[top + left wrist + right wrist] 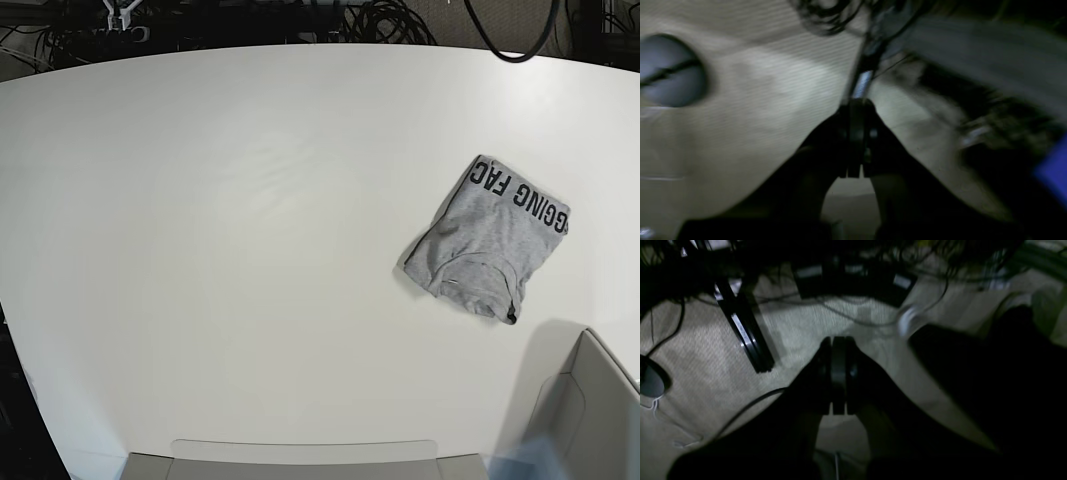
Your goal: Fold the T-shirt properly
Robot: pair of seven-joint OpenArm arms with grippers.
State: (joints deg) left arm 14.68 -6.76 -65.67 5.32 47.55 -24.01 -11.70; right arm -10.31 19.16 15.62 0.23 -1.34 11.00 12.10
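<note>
The T-shirt [490, 240] lies folded into a small grey bundle on the right side of the white table [250, 250], with black capital lettering along its far edge. Neither arm shows in the base view. In the left wrist view, my left gripper [857, 104] is shut with nothing between its jaws, above a beige carpeted floor; that view is blurred. In the right wrist view, my right gripper [838, 340] is also shut and empty, over the same kind of floor. The T-shirt appears in neither wrist view.
Dark cables [380, 20] pile up behind the table's far edge. A grey box-like wall [590, 400] stands at the lower right corner, and a grey flat shape [300, 460] lies along the near edge. Below, a black leg [746, 336] and cables cross the floor.
</note>
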